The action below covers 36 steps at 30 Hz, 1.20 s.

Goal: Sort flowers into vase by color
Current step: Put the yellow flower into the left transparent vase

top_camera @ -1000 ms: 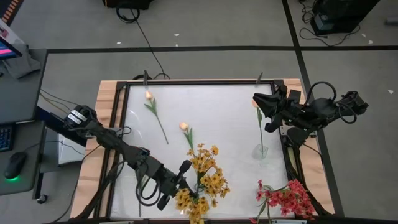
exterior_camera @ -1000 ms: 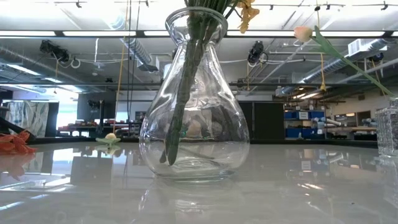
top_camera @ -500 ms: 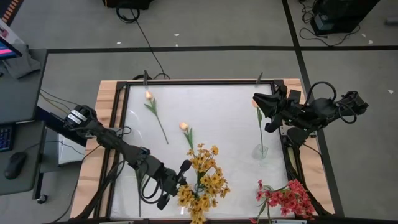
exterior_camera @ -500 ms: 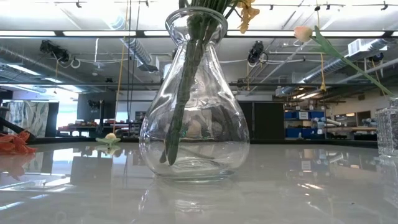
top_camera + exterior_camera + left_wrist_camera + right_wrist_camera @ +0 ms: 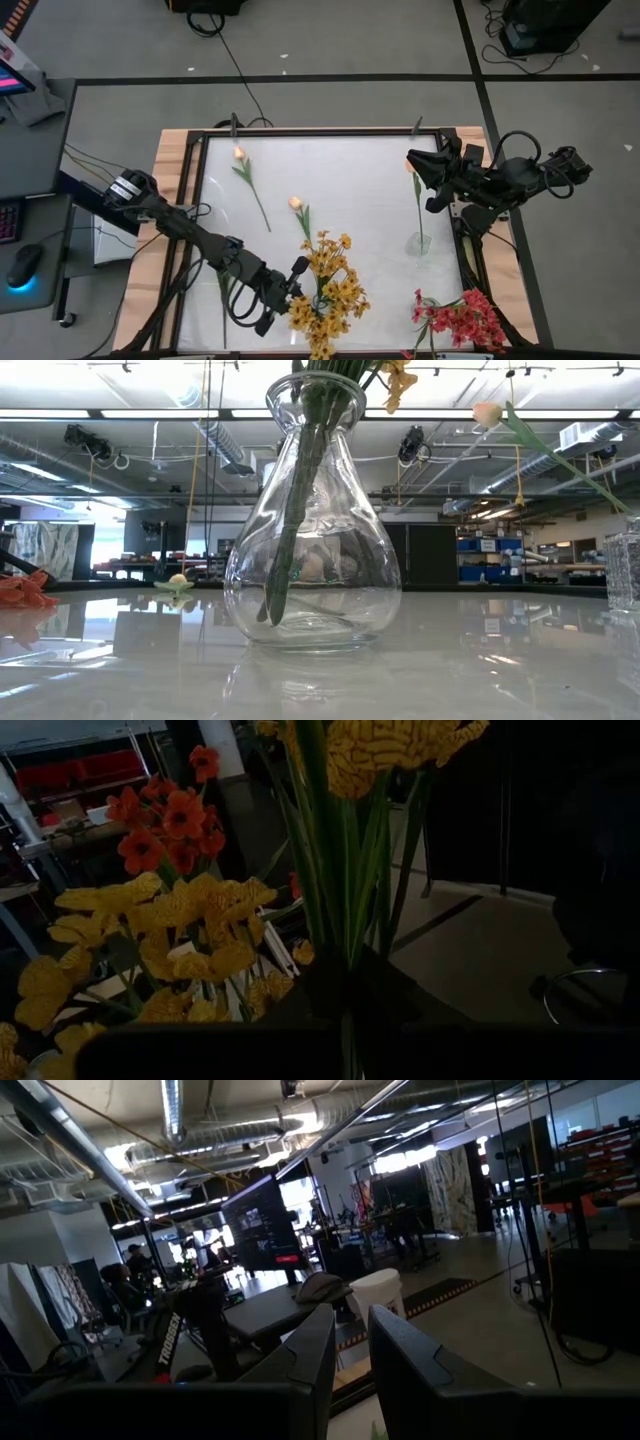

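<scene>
This is a robotics lab or workshop set in an open industrial hall. The low view shows an exposed ceiling with ducts, pipes and long strip lights, and blue storage bins on shelving at the right of the frame. In the high view, a white tabletop in a wooden frame stands on grey carpet marked with dark tape lines, with cables trailing at the upper left and a computer mouse on a desk at the left edge. The right wrist view shows a monitor and more workbenches.
</scene>
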Tool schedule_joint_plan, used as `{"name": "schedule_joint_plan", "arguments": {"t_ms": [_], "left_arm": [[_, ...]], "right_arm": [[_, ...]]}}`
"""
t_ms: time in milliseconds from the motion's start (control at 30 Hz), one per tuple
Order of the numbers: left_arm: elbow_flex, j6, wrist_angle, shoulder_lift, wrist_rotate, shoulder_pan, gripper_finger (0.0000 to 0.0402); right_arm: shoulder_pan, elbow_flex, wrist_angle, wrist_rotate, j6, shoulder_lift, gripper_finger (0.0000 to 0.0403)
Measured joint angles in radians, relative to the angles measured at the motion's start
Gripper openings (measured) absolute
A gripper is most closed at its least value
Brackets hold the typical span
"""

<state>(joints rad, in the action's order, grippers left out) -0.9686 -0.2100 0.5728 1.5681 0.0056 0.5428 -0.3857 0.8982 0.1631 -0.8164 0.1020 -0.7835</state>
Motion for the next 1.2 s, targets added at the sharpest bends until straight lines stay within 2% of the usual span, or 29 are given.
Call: {"name": "schedule_joint_plan", "arguments": {"t_ms": [333, 1200], "left_arm": [[0.000, 0.110, -0.012, 0.000, -0.007, -0.013, 0.0016], [0.000, 0.180, -0.086, 0.000, -0.010, -0.039, 0.0016]], "right_arm": [[0.000, 0.000, 0.000, 0.000, 0.000, 0.000, 0.0075], [0.000, 0.000, 0.000, 0.000, 0.000, 0.000, 0.0075]]}}
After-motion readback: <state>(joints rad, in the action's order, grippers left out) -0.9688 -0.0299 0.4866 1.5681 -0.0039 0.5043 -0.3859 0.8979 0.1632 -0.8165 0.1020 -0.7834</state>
